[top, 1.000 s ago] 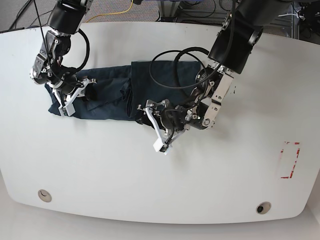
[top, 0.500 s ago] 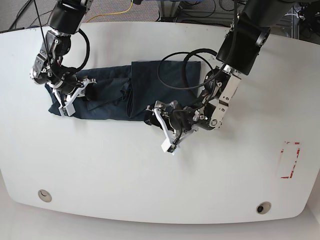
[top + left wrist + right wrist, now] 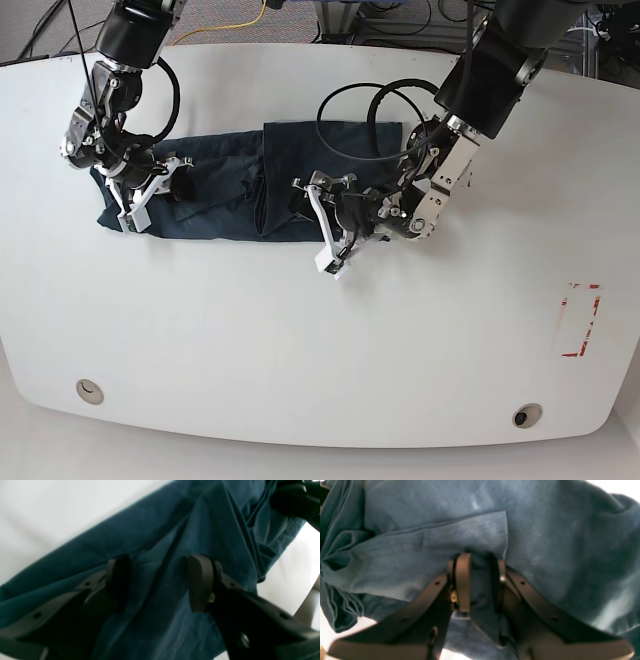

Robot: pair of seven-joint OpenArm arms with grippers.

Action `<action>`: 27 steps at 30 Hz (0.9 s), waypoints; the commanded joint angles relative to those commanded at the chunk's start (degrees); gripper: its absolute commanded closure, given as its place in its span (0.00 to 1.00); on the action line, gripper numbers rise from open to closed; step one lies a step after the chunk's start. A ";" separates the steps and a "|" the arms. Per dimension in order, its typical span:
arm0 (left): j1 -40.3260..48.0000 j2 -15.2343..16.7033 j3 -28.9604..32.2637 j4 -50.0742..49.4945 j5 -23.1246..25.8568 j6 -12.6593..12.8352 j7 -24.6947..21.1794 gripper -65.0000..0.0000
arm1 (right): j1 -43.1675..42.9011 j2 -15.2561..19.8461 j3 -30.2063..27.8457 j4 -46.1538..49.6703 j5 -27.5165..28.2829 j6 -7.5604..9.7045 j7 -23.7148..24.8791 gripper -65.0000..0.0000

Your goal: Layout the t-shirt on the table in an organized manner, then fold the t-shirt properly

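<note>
A: The t-shirt (image 3: 235,185) lies in a long rumpled navy strip across the far half of the glossy white table (image 3: 300,350), soft cotton full of creases and lapped folds.

B: And the grips?

A: The right gripper (image 3: 480,580) is slightly open and empty over the cloth at the strip's end. The left gripper (image 3: 160,580) has its dark pads spread apart, with a fabric ridge running between them.

B: Room to work?

A: Plenty: bare tabletop on the near side, all the way to the grommet holes (image 3: 89,391) and the red tape mark (image 3: 578,320) well off to the side.

B: Anything changed?

A: The left gripper has swung back from the table beside the front edge onto the cloth; the right one has stayed put.
</note>
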 joint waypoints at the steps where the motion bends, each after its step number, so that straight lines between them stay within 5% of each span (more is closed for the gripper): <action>1: 0.44 0.00 0.09 -0.09 0.00 -0.35 0.00 0.48 | 0.00 0.00 0.00 0.00 0.00 0.00 0.00 0.79; 5: 1.05 0.00 0.09 -0.09 0.09 -3.60 0.00 0.50 | 0.00 0.00 0.00 0.00 0.00 0.00 0.00 0.79; 14: 0.97 0.18 0.00 -0.26 0.26 -4.92 -0.18 0.90 | 0.00 0.00 0.00 0.00 0.00 0.00 0.00 0.79; 27: -2.37 1.49 -0.09 -4.92 0.35 -4.75 -0.62 0.95 | 0.00 0.00 0.00 0.00 0.00 0.00 0.00 0.79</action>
